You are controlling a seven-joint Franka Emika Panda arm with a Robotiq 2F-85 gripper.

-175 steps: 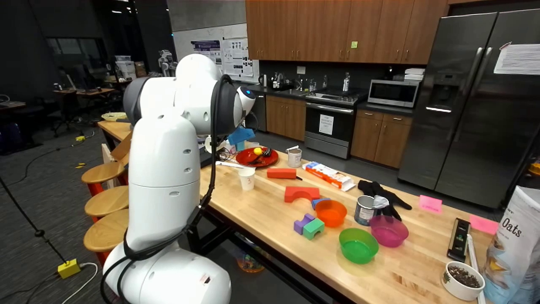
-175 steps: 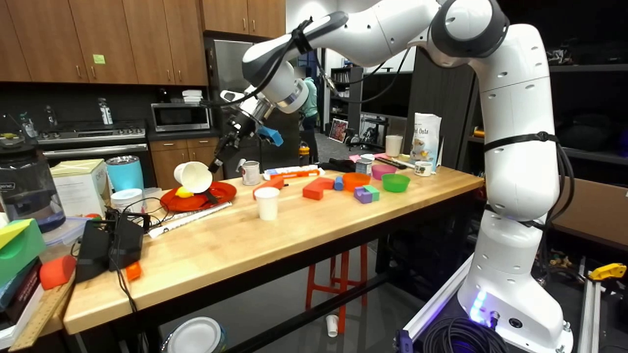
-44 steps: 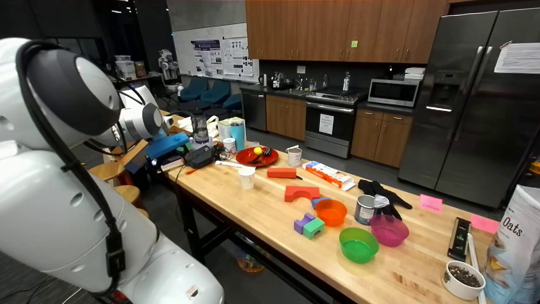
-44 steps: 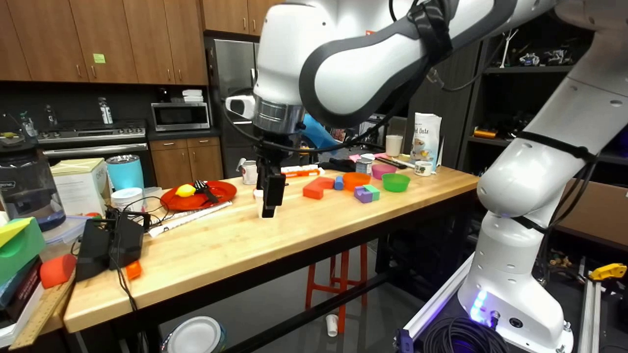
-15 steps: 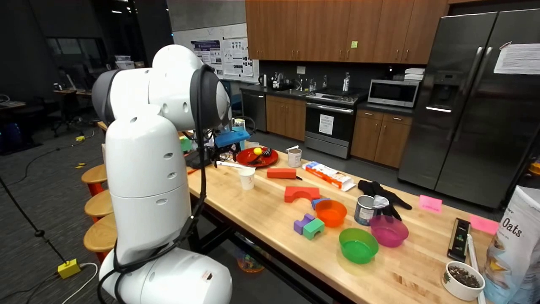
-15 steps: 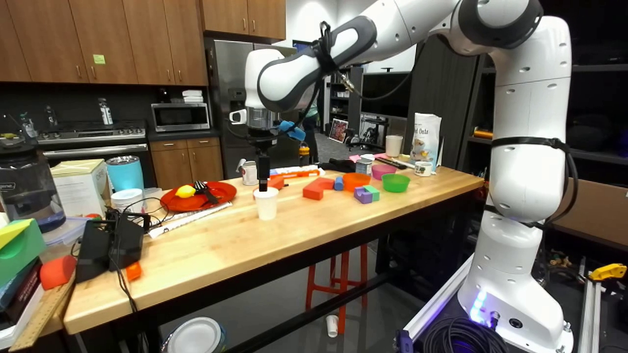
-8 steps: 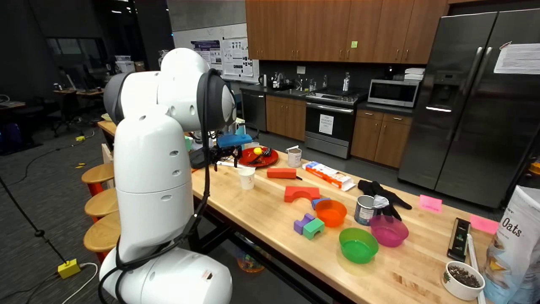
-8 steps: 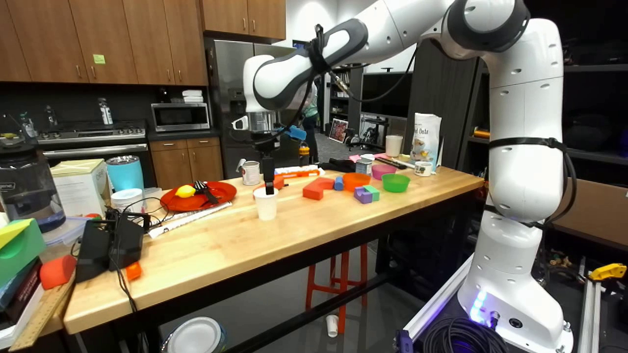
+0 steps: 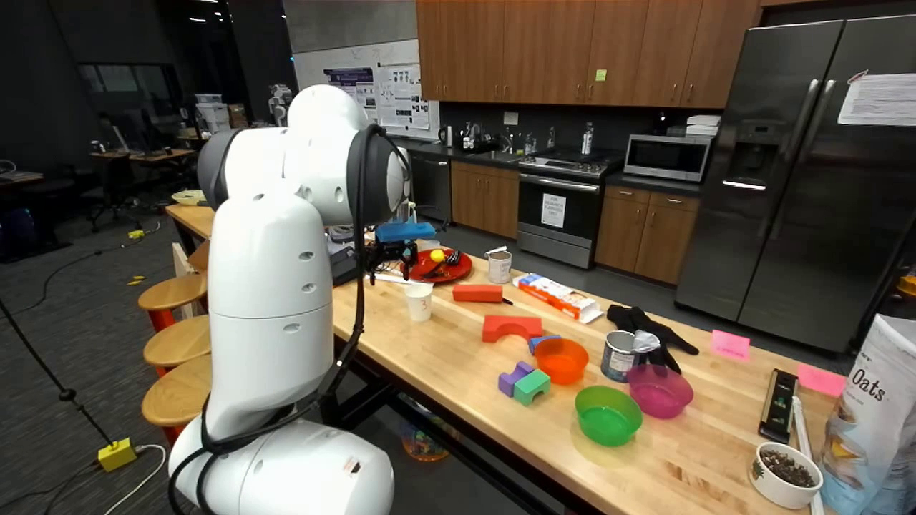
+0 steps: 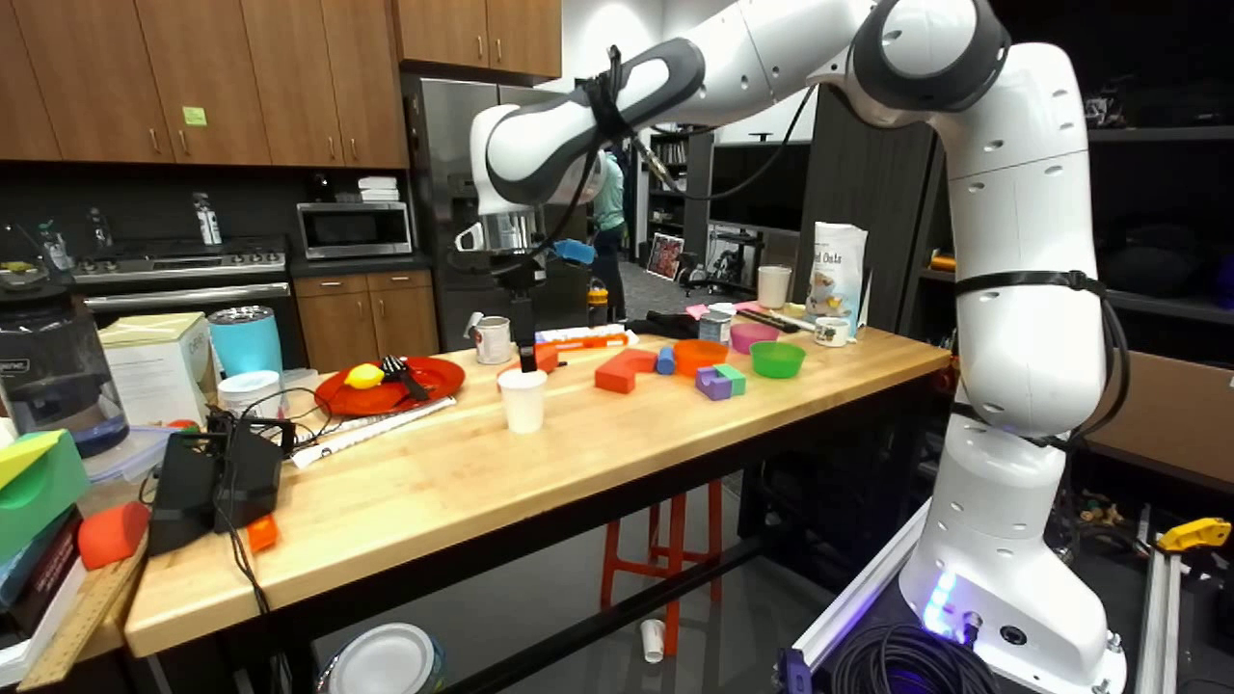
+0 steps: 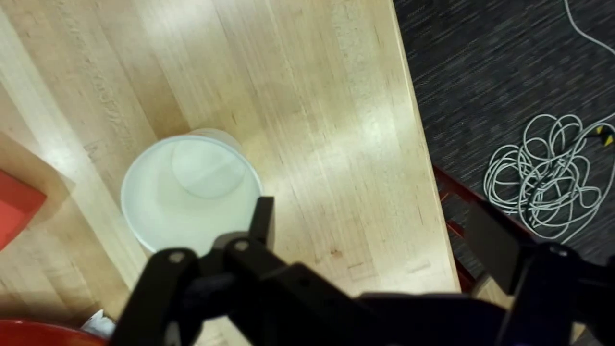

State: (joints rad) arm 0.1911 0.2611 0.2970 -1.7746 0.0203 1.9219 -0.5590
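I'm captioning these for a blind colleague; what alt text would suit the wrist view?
An open, empty gripper seen from above, one finger partly hiding the rim of a white cup that stands upright on a wooden table. A red block and part of a red plate show at left; beyond the table's edge, a pale cable lies coiled on dark carpet.

Wrist view: red block (image 11: 17,206) and, probably, red plate (image 11: 38,332) cut off; paper cup (image 11: 192,187) partly hidden behind jaws.

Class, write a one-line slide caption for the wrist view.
Open black two-fingered gripper near an upright white tapered cup on a pale wooden tabletop.
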